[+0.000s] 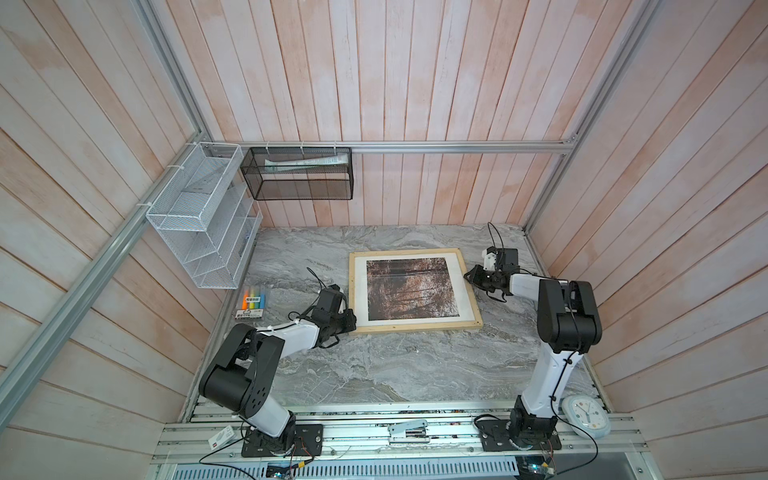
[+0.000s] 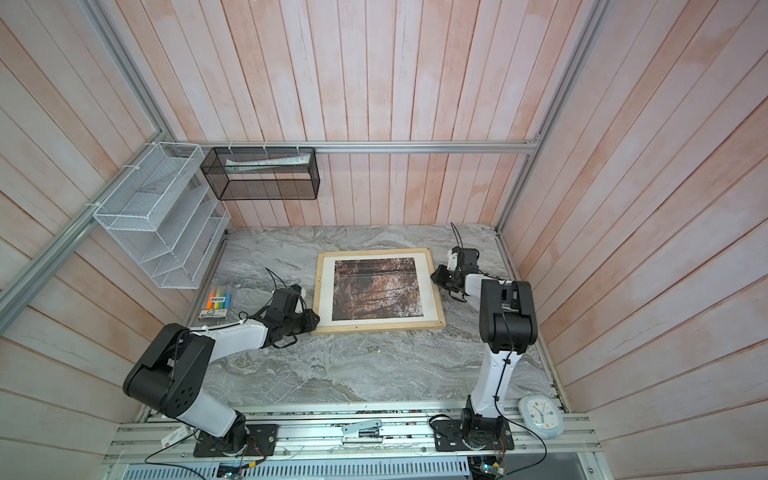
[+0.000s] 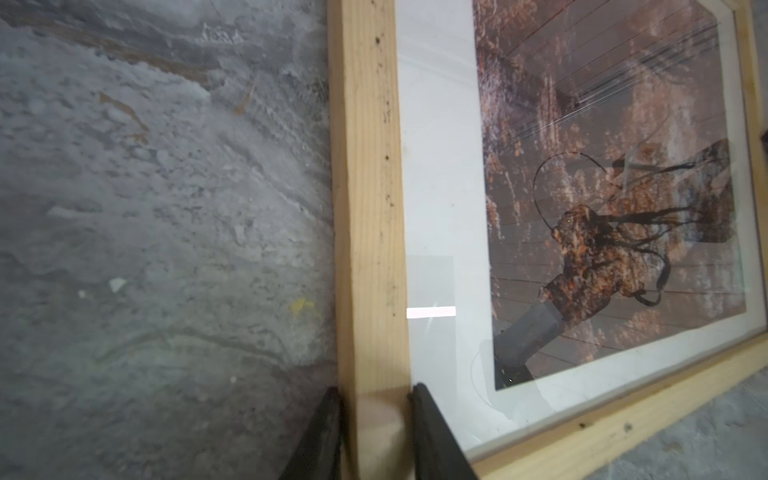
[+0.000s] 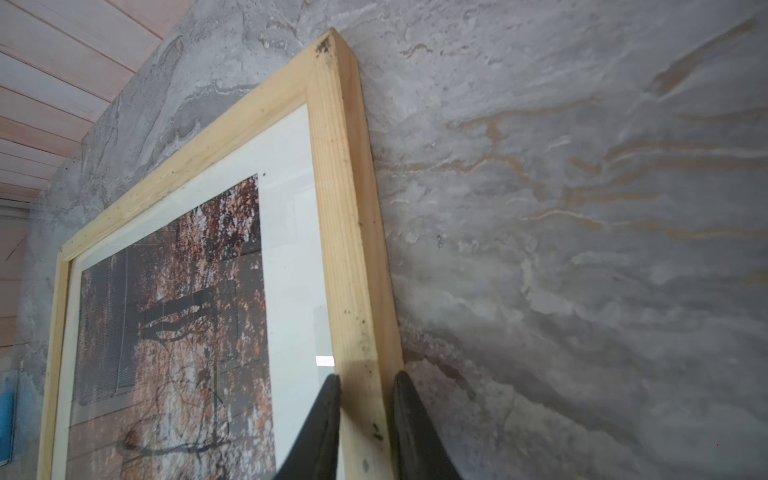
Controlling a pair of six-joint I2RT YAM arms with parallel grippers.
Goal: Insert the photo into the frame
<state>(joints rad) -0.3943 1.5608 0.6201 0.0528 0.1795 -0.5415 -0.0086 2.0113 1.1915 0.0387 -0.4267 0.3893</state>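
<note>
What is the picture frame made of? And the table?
The frame looks like pale, unpainted wood: grain lines and small dark specks show. The table looks like grey marble with swirly veins, maybe only a printed marble look.

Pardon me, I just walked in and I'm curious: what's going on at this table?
The pale wooden picture frame lies on the grey marble table, gripped from both sides. The left gripper pinches its left rail, the right gripper its right rail. The autumn forest photo already sits inside, bordered by a white mat.
</note>
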